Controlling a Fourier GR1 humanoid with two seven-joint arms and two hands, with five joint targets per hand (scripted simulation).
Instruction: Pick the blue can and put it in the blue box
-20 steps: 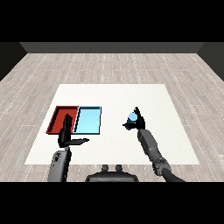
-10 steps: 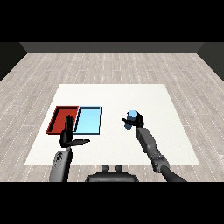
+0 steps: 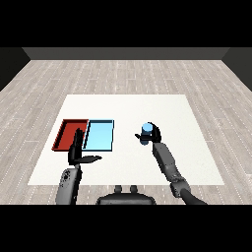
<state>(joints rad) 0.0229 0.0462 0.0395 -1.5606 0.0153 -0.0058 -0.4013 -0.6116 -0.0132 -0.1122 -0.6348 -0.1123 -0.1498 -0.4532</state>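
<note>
The blue can (image 3: pixel 146 133) is held upright by the right hand (image 3: pixel 154 134), whose fingers and thumb are curled round it. The can is seen to the right of the light blue tray (image 3: pixel 99 135), well apart from it, over the white table (image 3: pixel 128 106). The red tray (image 3: pixel 69 134) is placed touching the left side of the light blue tray, so that the two lie side by side. The left hand (image 3: pixel 77 151) is kept at the near edge of the trays, overlapping the near right corner of the red one; its fingers are held straight and upward, the thumb is stretched out to the right, and nothing is held in it.
</note>
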